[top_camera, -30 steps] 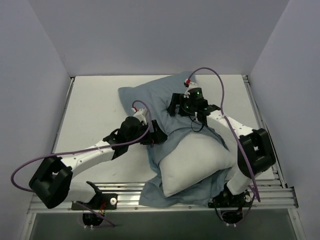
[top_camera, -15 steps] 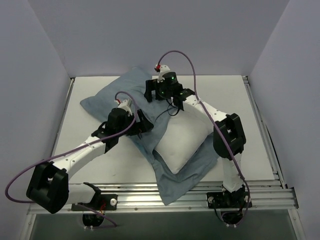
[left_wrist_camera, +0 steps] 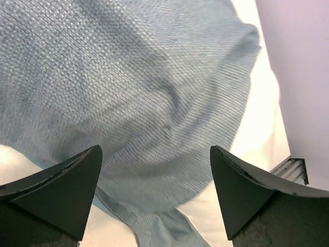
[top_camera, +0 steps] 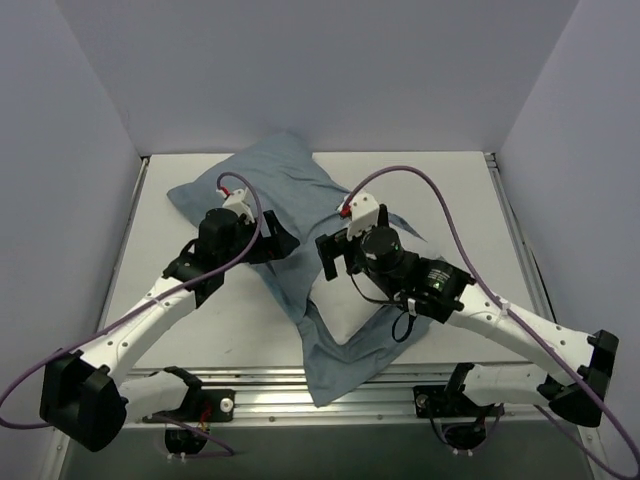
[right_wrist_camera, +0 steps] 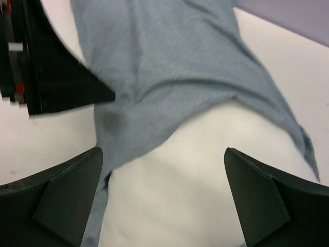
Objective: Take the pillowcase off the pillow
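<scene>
Left claw (top_camera: pixel 277 240) and right claw (top_camera: pixel 334 256) both stood wide, holding nothing, above the slate-blue pillowcase (top_camera: pixel 268 180). It stretched from the far-left part of the desk (top_camera: pixel 460 200) to the near edge. The white pillow (top_camera: pixel 343 306) lay partly bared mid-desk.

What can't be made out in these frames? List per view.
- Top view: how far the pillow sits inside the pillowcase; fabric and the right gripper cover it.
- Top view: whether the left gripper touches fabric; its own body hides the contact.
- Right wrist view: the pillowcase's open edge; motion blur.
- Left wrist view: what the white patch at lower left is; a finger and the frame edge cut it off.
</scene>
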### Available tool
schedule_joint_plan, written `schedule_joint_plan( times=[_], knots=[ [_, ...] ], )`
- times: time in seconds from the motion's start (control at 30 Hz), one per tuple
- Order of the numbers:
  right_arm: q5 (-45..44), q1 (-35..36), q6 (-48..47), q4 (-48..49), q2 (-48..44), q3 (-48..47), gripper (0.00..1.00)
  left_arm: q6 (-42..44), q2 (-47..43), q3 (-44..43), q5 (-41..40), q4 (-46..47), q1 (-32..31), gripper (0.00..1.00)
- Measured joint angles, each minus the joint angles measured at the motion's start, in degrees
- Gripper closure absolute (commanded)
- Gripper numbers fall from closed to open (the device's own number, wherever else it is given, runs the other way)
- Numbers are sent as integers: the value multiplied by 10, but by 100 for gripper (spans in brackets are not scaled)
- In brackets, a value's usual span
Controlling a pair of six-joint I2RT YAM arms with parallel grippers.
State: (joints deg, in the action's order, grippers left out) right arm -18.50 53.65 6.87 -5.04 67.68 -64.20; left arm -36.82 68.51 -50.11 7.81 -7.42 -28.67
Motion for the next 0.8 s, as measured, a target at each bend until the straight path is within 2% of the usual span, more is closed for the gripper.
schedule_joint_plan(
  times=[0.13, 0.3, 0.67, 0.77, 0.8],
  knots=[
    [-59, 97, 21, -40, -25, 43, 0, -2, -55, 0, 1, -29, 0, 6],
    [-115, 184, 62, -87, 16, 80, 0, -4, -102, 9, -2, -74, 0, 6],
    [-204, 183, 141, -141, 173, 65, 0, -26, -146, 109, -3, -120, 0, 6],
    [-223, 175, 156, -157, 218, 45, 12, -32, -154, 127, -2, -121, 0, 6],
    [-230, 171, 160, -161, 229, 42, 31, -33, -158, 132, -2, -122, 0, 6]
  ],
)
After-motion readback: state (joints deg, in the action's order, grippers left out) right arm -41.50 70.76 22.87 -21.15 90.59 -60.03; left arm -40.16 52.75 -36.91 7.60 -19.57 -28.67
